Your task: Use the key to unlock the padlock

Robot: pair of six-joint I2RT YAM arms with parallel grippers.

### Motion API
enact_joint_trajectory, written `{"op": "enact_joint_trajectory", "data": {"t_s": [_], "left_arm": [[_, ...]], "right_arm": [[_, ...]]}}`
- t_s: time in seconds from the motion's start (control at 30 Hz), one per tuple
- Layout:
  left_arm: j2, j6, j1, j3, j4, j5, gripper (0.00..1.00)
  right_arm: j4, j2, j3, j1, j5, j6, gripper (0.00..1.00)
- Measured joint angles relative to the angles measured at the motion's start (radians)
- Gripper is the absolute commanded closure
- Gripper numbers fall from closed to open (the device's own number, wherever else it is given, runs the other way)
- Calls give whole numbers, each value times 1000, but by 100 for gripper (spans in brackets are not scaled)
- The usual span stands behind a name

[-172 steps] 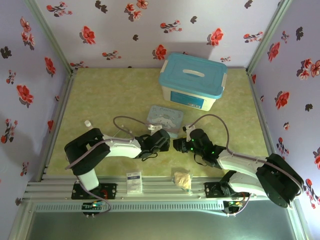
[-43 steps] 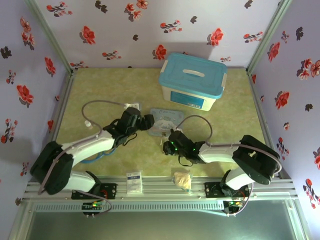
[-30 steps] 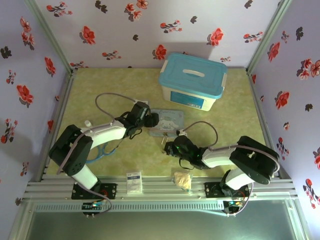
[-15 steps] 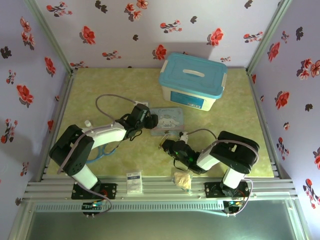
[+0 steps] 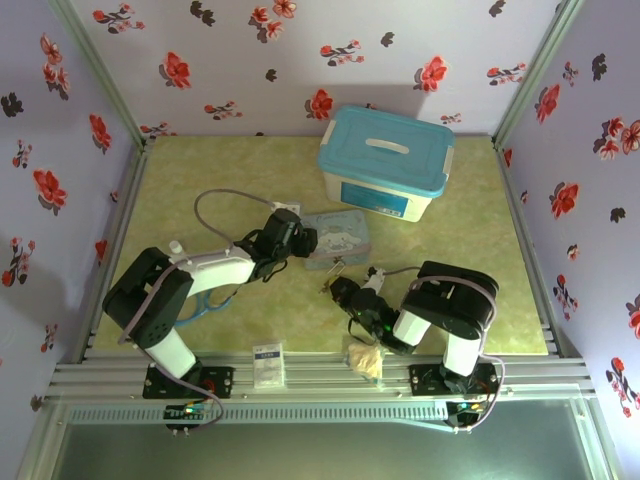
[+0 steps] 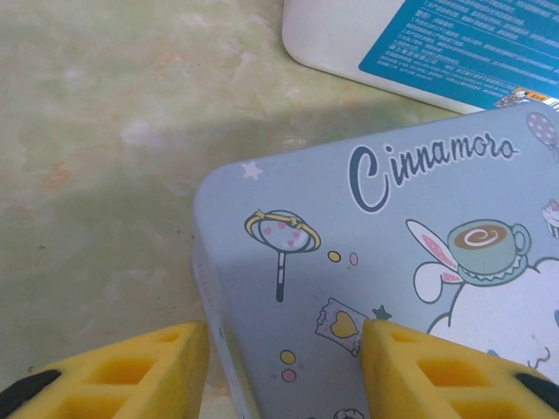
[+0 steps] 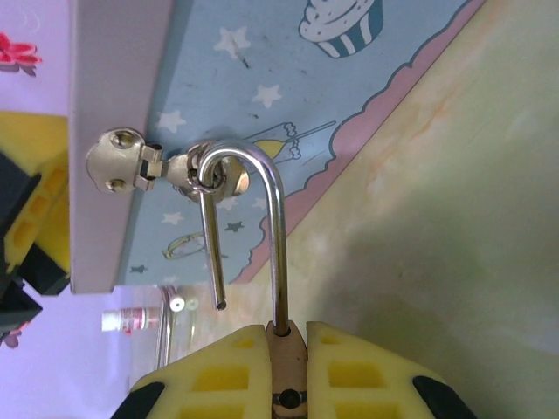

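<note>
We find the padlock low in the right wrist view, its brass body pinched between the yellow fingers of the right gripper, whose jaws are closed tight against both its sides. Its silver shackle stands sprung, the short leg ending free in the air, and the loop threads the small ring on the edge of the blue cartoon tin. At the tin's left end the left gripper straddles the side edge, jaws apart, and from above both sit mid-table, near the blue-lidded box.
</note>
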Motion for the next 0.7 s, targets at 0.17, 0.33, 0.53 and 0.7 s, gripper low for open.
{"op": "enact_joint_trajectory", "data": {"t_s": [0.17,0.33,0.53,0.7], "left_arm": [[0,6,-5,-5,14,7,53],[2,9,-5,-10,28,18,54],[2,21,-5,-26,59,18,54],[2,25,-5,-36,79,18,55]], "right_arm": [[-7,1,2,-1,72,20,100],[-33,1,21,1,132,39,100],[130,102,21,5,216,101,100],[163,114,18,1,221,85,100]]}}
